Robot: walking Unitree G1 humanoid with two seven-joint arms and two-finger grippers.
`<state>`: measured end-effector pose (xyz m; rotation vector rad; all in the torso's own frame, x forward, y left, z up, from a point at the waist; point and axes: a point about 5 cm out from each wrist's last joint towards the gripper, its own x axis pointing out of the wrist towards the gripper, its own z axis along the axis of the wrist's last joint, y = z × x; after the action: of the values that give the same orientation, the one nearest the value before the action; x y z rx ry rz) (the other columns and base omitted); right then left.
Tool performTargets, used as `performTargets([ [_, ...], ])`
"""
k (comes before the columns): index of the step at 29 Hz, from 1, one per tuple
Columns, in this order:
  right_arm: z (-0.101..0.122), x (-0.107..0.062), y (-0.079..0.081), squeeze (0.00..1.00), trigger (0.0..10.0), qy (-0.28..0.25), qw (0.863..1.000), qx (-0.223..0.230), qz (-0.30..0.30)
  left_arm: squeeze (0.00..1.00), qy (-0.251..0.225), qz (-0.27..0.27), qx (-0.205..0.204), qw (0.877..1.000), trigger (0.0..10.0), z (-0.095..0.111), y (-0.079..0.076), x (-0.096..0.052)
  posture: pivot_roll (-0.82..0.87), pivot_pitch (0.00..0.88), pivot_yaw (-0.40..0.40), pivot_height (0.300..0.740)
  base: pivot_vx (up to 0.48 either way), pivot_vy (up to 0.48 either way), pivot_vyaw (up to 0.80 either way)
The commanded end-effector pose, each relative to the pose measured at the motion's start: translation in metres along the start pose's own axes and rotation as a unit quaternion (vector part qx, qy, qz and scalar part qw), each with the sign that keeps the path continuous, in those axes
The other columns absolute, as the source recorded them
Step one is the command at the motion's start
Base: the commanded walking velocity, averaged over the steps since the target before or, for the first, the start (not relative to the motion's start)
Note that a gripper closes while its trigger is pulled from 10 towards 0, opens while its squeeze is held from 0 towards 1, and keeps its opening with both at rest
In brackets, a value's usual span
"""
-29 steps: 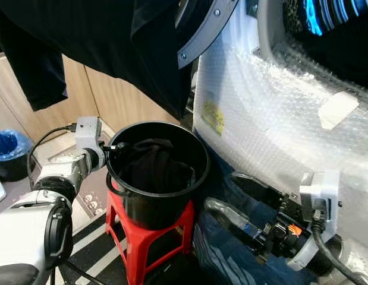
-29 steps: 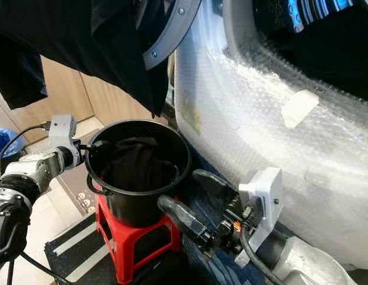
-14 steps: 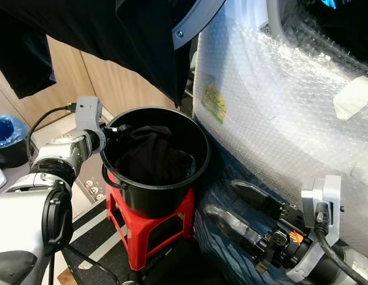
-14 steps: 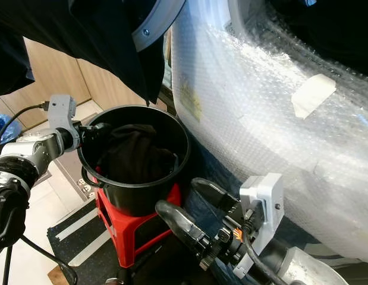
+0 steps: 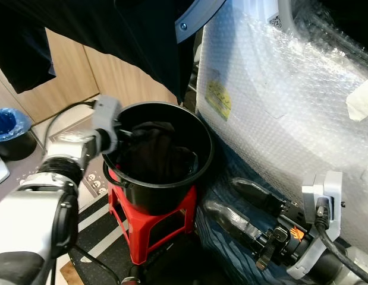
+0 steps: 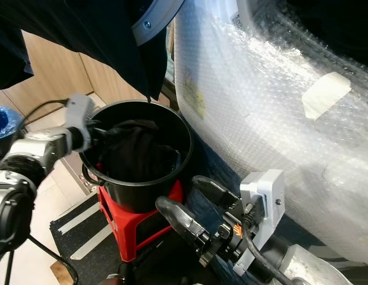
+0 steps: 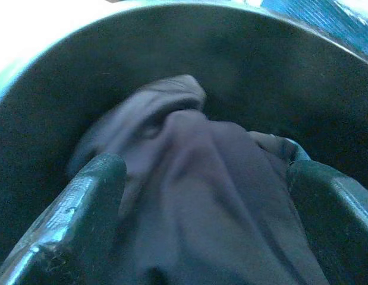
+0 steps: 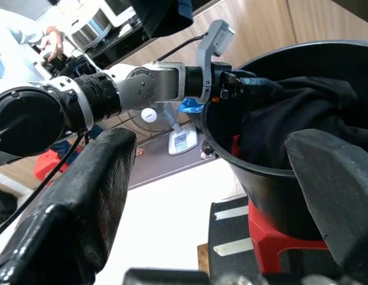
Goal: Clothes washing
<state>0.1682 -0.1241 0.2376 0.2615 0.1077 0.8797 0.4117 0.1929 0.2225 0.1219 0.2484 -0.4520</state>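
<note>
Black fingers spread apart: my left hand (image 7: pixel 201 196) reaches over the rim of the black bucket (image 5: pixel 198 172), straddling the dark garment (image 5: pixel 154 157) heaped inside. The bucket stands on a red stool (image 5: pixel 151 228). At four o'clock from it my right hand (image 5: pixel 243 205) hangs low, fingers apart and holding nothing, beside the bubble-wrapped washing machine (image 5: pixel 279 101) at two o'clock.
</note>
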Motion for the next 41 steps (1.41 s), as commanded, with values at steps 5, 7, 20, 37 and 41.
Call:
performTargets([
  [5, 0.001, -0.001, 0.008, 0.0, 10.0, 0.0, 1.0, -0.003, 0.011, 0.0, 0.015, -0.022, 0.0, 1.0, 10.0, -0.003, -0.002, -0.001, -0.16, 0.396, -0.068, 0.74, 0.0, 0.0, 0.0],
  [7, 0.002, -0.001, 0.009, 0.0, 10.0, -0.001, 1.0, -0.003, 0.009, 0.0, 0.03, -0.021, -0.028, 0.999, 10.0, -0.011, -0.001, -0.002, -0.17, 0.4, -0.069, 0.74, 0.0, 0.0, 0.0],
  [20, 0.007, -0.007, 0.016, 0.0, 10.0, 0.0, 1.0, 0.001, 0.005, 0.0, 0.073, -0.048, -0.091, 0.992, 10.0, -0.022, 0.0, -0.006, -0.19, 0.435, -0.08, 0.74, 0.0, 0.0, 0.0],
  [37, 0.013, -0.011, 0.027, 0.0, 10.0, 0.012, 0.999, 0.037, 0.015, 0.0, 0.083, -0.019, -0.105, 0.991, 10.0, -0.025, 0.015, -0.017, -0.19, 0.523, -0.093, 0.74, 0.0, 0.0, 0.0],
  [41, 0.015, -0.011, 0.029, 0.0, 10.0, 0.016, 0.999, 0.043, 0.017, 0.0, 0.084, -0.013, -0.105, 0.991, 10.0, -0.026, 0.018, -0.019, -0.19, 0.538, -0.098, 0.74, 0.0, 0.0, 0.0],
])
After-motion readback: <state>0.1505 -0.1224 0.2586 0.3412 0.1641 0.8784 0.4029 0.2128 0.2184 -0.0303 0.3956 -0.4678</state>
